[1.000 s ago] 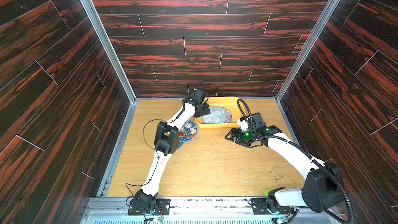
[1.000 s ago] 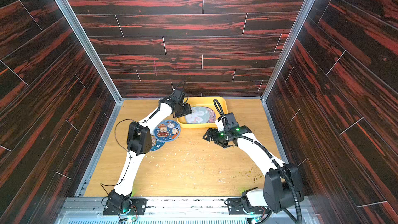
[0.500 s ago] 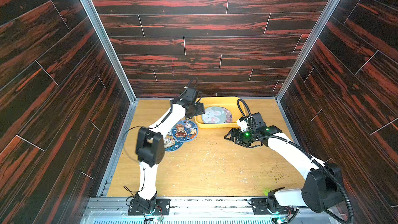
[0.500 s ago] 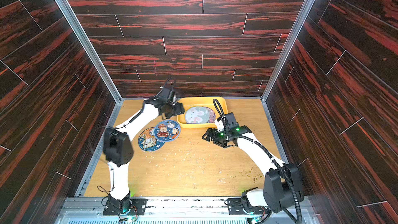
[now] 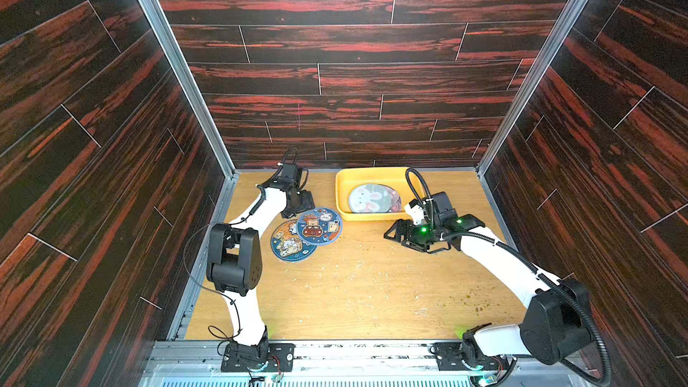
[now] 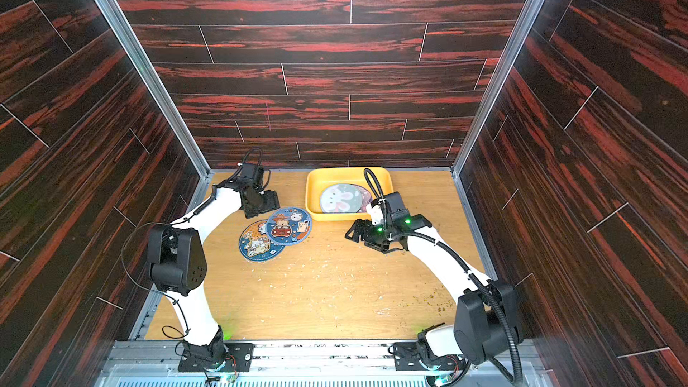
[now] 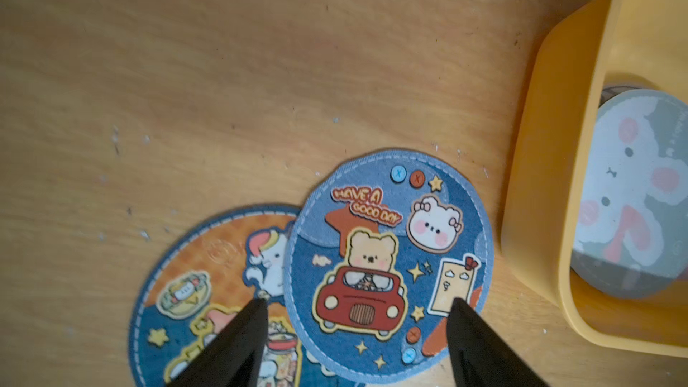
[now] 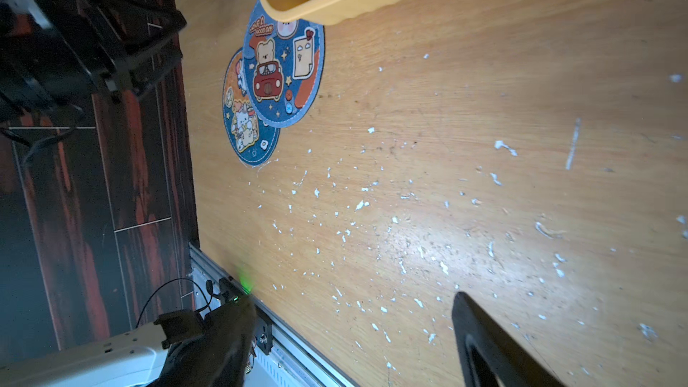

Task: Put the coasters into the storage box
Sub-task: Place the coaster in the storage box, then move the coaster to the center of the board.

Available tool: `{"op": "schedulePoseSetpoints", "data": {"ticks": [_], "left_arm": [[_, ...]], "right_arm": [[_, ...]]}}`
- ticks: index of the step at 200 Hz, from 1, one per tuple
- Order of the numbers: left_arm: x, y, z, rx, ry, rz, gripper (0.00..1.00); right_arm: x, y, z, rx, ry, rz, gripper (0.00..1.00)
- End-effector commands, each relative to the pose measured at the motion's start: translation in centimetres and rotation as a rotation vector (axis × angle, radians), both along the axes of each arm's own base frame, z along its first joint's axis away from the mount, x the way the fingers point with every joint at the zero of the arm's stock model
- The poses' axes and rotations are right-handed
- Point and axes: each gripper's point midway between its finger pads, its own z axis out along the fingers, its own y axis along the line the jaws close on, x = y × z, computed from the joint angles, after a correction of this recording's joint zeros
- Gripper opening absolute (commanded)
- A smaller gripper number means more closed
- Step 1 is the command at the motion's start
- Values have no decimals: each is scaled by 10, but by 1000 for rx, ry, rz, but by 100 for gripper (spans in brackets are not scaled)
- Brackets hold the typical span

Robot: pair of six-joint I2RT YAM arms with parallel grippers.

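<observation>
Left gripper point(image 7: 358, 303), jaws apart over overlapping coasters point(image 7: 372, 225), storage box point(image 7: 540, 180) just beside

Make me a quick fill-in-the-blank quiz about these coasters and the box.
Outside the storage box, ____ blue coasters lie overlapping.
The upper coaster shows a bear driving a ____ car.
The left gripper is ____, holding nothing.
The storage box's walls are ____.
Missing: two; red; open; yellow.
</observation>
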Motion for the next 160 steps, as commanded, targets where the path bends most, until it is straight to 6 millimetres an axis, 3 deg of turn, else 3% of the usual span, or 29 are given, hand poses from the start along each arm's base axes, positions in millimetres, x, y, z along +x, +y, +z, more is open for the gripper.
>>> {"op": "schedulePoseSetpoints", "data": {"ticks": [1,68,160], "left_arm": [[20,-4,1,47,-33,-61,76],[58,-7,-39,61,21,-72,74],[67,-19,-84,33,105,-100,73]], "right_arm": [[5,7,1,3,7,11,84],[1,4,4,-10,9,-8,84],[2,-1,2,-39,13,-30,84]]}}
